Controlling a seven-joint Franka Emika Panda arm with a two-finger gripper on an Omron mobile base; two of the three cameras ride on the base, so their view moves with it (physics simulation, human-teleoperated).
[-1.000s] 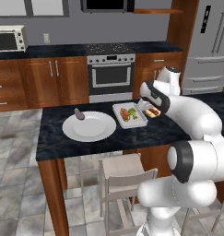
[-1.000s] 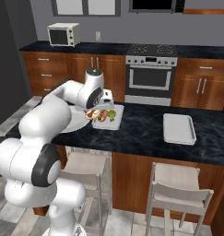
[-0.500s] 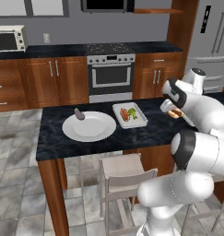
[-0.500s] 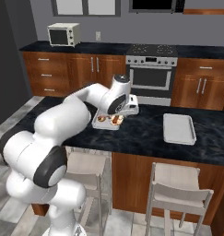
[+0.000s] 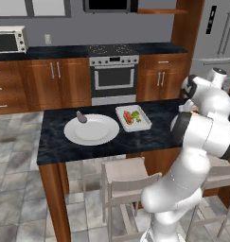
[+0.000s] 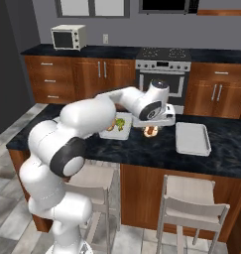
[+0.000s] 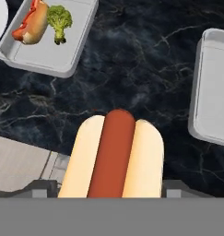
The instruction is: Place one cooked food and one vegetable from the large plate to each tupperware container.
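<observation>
Hand view has a hot dog (image 7: 114, 154) sitting right between the two dark finger tips at the bottom, so the gripper (image 7: 111, 186) is clamped on its sides and carrying it above the dark marble counter (image 7: 132, 69). At about 11 o'clock in that view is one tupperware container (image 7: 62, 57), with another hot dog (image 7: 30, 25) and a piece of broccoli (image 7: 59, 20) lying side by side in it. At 3 o'clock is the second container (image 7: 210, 97), just its pale floor and rim showing.

Right base view puts the gripper (image 6: 150, 130) over the counter between the two trays (a bit nearer the filled one (image 6: 123, 133), I think), with the second tray (image 6: 192, 139) off at 3 o'clock from it.

Left base view shows the large plate (image 5: 92, 130) at 9 o'clock of the filled tray (image 5: 133, 117), close beside it. One small eggplant (image 5: 81, 117) sits on the plate's far-left rim.
</observation>
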